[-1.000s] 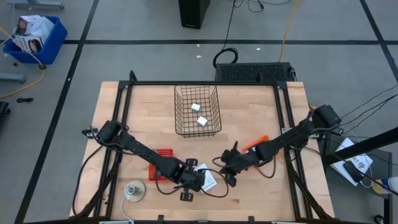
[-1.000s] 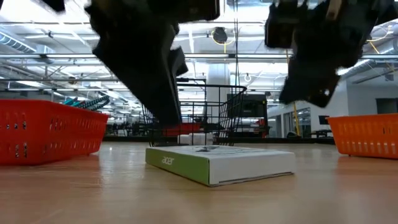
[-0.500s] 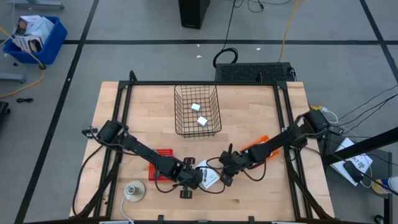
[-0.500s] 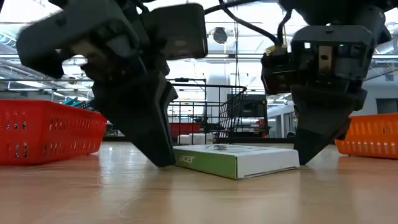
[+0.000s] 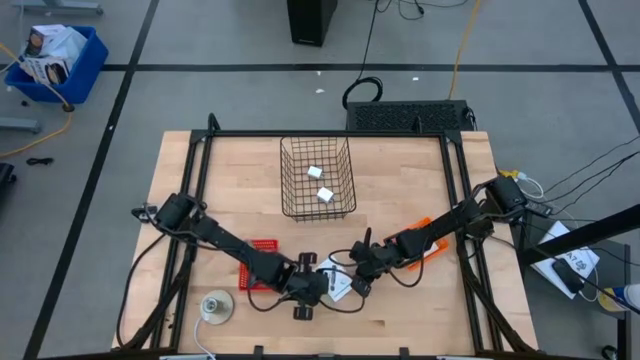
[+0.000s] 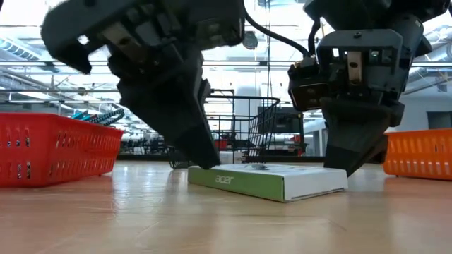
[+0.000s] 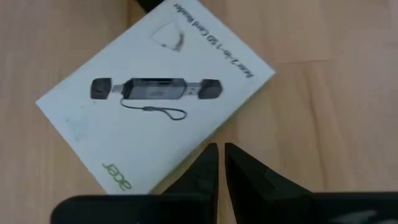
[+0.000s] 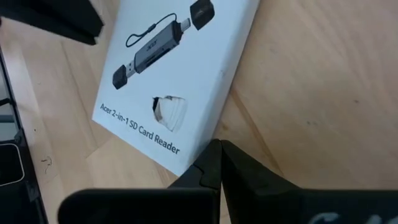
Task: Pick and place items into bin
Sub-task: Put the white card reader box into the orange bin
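The left gripper (image 6: 201, 152) is down at the table with its fingers (image 7: 205, 171) pressed together, the tips touching one long edge of the flat white box (image 7: 155, 99); the right gripper (image 6: 349, 159) stands at the opposite side of the same box, its fingers (image 8: 214, 165) likewise together and resting against the other long edge (image 8: 180, 81); neither is clamped on anything. The box lies flat on the wooden table (image 5: 400, 320), directly between the two grippers, so both arms are about equally near it. Its long axis runs across the line joining the grippers, which means each tip meets a long side rather than an end. To lift it, one gripper would probably have to open and straddle the thin edge, or the two would squeeze it between them. The wire basket (image 5: 318, 180) sits well beyond the box, toward the table's far edge, with two white cubes (image 5: 320, 184) already inside.
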Robot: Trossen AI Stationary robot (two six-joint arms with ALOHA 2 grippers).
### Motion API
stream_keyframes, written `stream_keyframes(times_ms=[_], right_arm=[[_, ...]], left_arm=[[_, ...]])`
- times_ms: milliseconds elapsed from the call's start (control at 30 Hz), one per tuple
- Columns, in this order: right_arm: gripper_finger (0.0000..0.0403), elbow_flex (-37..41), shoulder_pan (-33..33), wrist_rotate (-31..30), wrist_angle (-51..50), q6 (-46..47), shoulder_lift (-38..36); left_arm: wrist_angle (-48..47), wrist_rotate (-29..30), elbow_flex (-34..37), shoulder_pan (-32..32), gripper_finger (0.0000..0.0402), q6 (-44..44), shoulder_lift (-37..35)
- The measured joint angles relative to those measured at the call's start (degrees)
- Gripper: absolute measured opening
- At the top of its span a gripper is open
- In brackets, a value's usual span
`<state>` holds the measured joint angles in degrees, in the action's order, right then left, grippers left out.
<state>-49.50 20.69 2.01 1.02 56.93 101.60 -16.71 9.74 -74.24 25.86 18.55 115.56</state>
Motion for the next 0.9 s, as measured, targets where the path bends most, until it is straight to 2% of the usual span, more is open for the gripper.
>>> stream_keyframes(times_ms=[267, 567, 900], right_arm=[[0.0, 0.1, 0.0, 1.8, 0.9, 0.4, 0.1], [0.0, 0.2, 0.0, 2.3, 2.4, -1.0, 0.1], [0.0, 0.5, 0.2, 3.3, 11.3, -5.2, 0.5]], left_arm=[[0.5, 1.2, 0.0, -0.9, 0.0035, 0.7, 0.0], [5.2, -2.6, 3.0, -3.6, 0.0035, 3.3, 0.3], [8.9, -4.8, 7.8, -3.4, 0.0035, 8.8, 0.2]])
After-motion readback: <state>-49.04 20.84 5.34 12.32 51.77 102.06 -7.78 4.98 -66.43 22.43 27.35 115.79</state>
